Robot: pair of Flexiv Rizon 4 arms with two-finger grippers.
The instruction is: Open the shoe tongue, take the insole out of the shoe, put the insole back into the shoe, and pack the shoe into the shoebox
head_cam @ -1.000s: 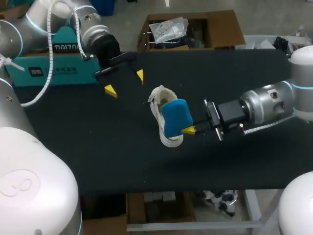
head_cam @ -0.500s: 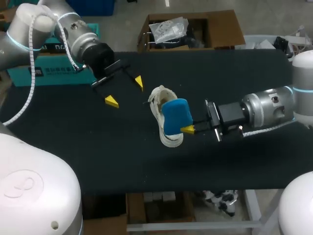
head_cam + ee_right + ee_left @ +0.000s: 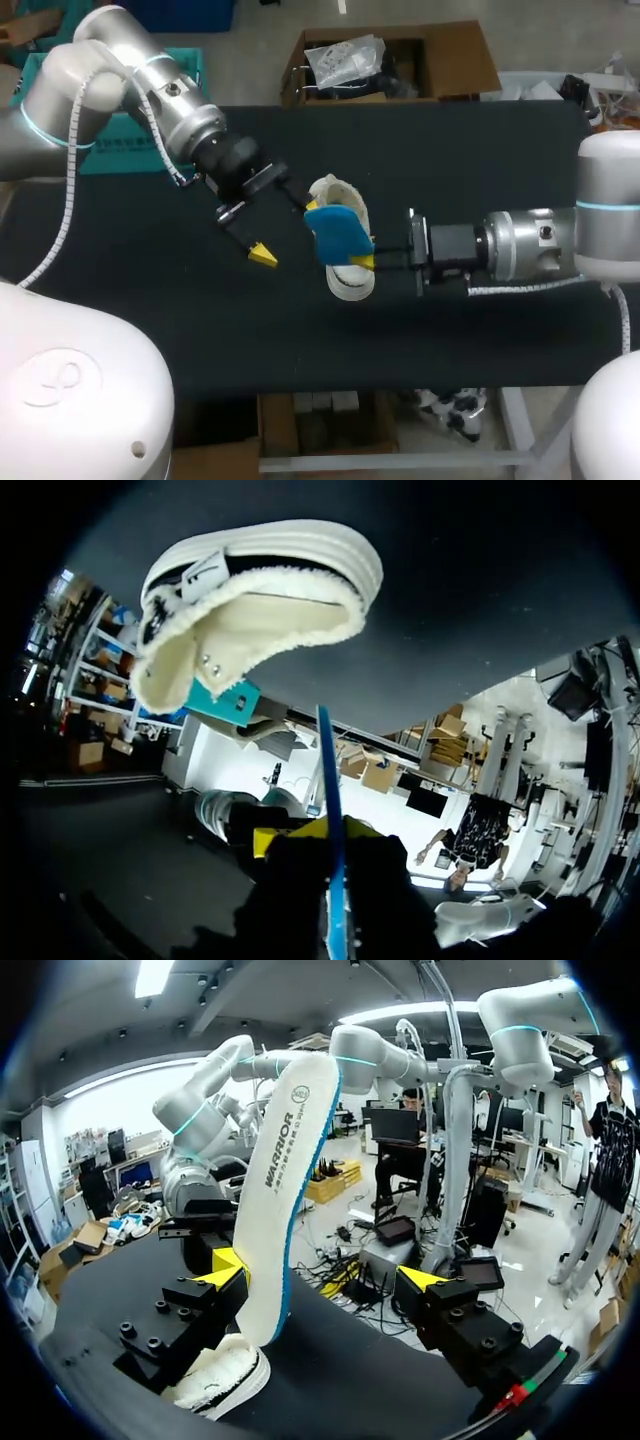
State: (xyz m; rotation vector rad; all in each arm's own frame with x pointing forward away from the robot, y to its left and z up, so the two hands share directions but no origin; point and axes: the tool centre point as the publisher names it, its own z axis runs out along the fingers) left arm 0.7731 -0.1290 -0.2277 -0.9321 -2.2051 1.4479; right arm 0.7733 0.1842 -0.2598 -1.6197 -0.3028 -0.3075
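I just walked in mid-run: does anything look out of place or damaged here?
Only the insole: it is out of the shoe, standing on edge above it, held by the fingers of the right gripper. That fits the task; nothing looks spilled or damaged.

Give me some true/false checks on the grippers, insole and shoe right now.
1. The right gripper is shut on the insole. True.
2. The insole lies flat inside the shoe. False: it stands upright over the shoe, in the right gripper.
3. The left gripper is open. True.
4. The shoe is packed in a box. False: it lies on the black table.
5. The left gripper is clamped on the shoe. False: its fingers stand apart with the insole between them, close against one finger only.
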